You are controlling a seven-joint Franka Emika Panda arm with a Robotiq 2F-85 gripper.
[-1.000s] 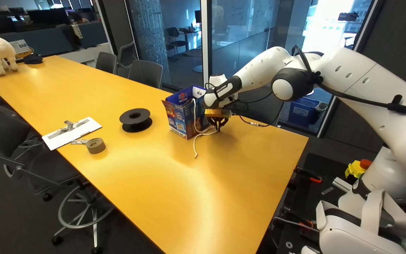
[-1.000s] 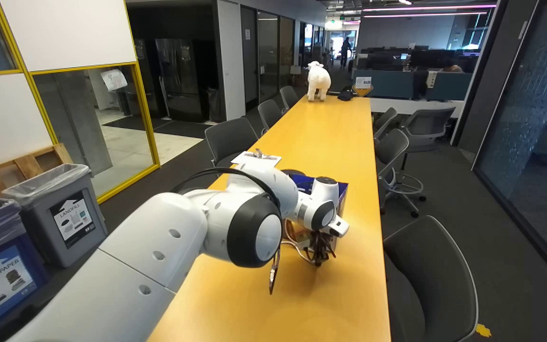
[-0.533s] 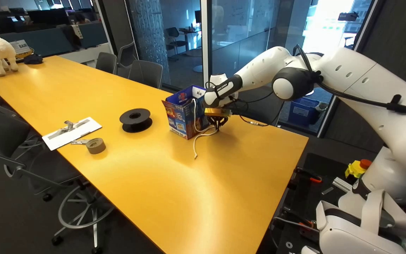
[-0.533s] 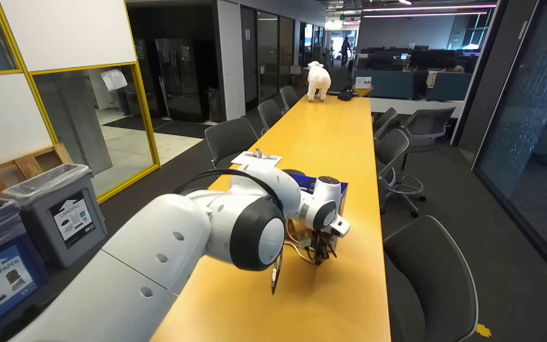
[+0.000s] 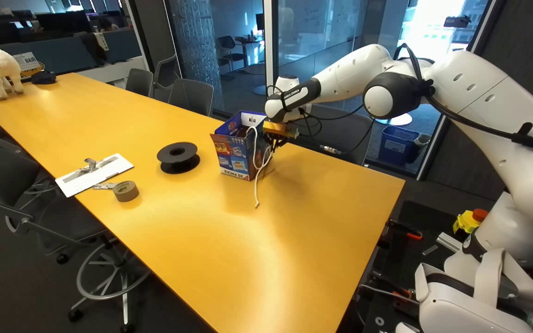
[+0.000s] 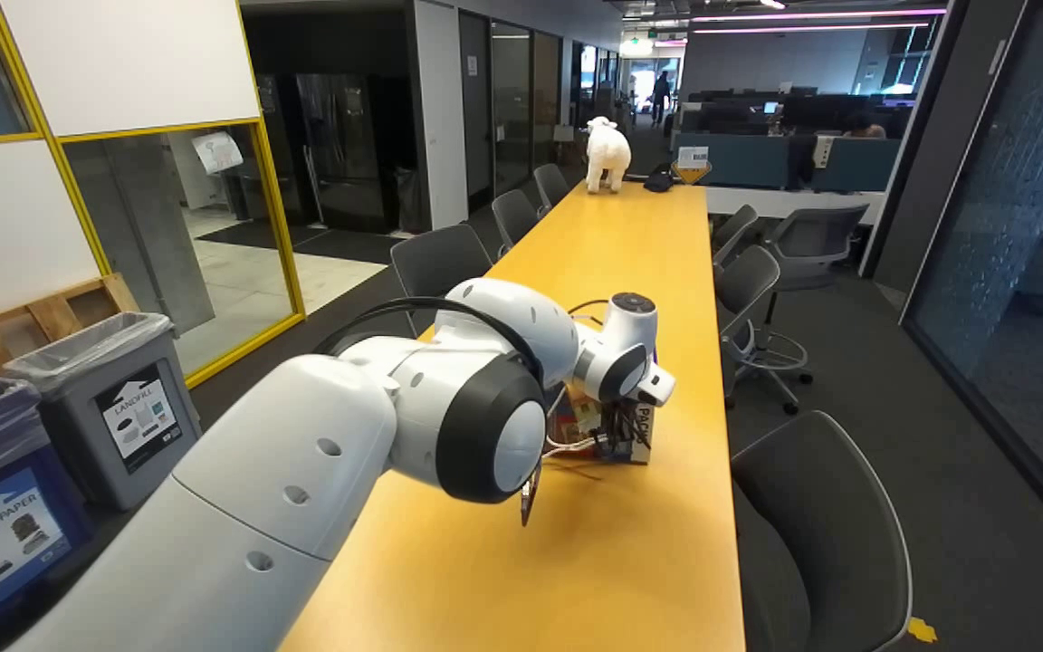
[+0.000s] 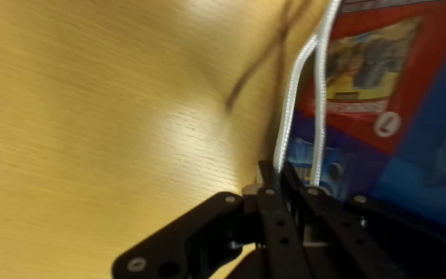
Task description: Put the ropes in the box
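Tool (image 7: 278, 170) closed down, jaws together but for one strand of rope (image 7: 289, 100) pinched at the tips; a second strand slips behind a finger, seemingly free. We judge it light, limp, hard to damage, perhaps slick; a hold nearer the loose end should leave less dangling. Missing from the wrist view but plain in an exterior view: rope draped over the rim of the box (image 5: 234, 159), loose end on the counter (image 5: 192, 231). In an exterior view the arm (image 6: 304, 453) blocks us from that end.

In an exterior view, your arm (image 5: 472, 90) reaches leftward from the near right, wrist (image 5: 290, 99) at the far end; your tool (image 7: 278, 170) points downward, its fingers (image 7: 272, 209) pinched close together.
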